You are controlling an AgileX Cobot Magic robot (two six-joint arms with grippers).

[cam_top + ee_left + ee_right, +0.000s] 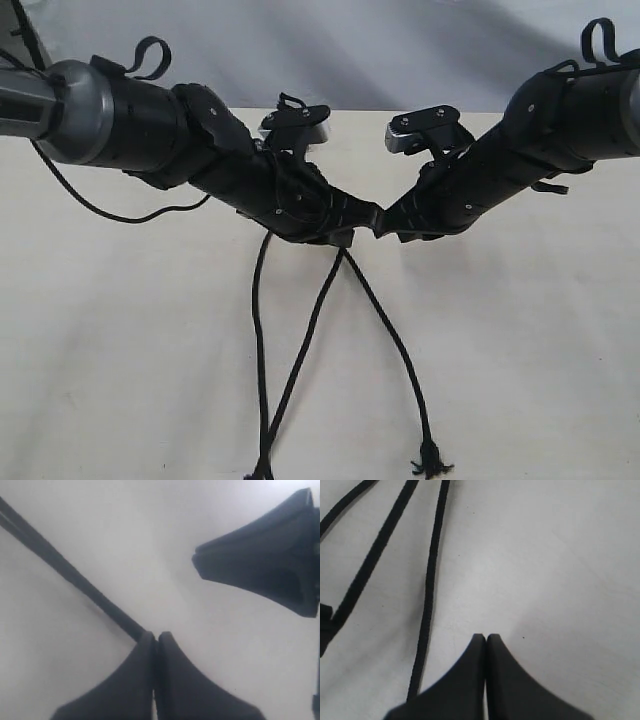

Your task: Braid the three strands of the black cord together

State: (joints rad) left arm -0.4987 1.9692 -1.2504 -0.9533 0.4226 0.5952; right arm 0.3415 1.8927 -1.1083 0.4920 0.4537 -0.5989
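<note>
Frayed tips of three thin black woven strands lie nearest, below two shut grippers.
Exterior: black left gripper and black right gripper meet tip to tip by the strands' crossing. Left wrist: one strand ends at the closed tips, grip unclear; it could slip free. Right wrist: jaws closed empty, nearest strand just beside.

You are at a robot test bench, the kind found in a lab rather than a home. A bare cream table fills the exterior view, backed at twelve o'clock by a plain grey wall. The left arm enters from ten o'clock and the right arm from two, each carrying a wrist camera and loose cable. The black cord lies towards six o'clock.
</note>
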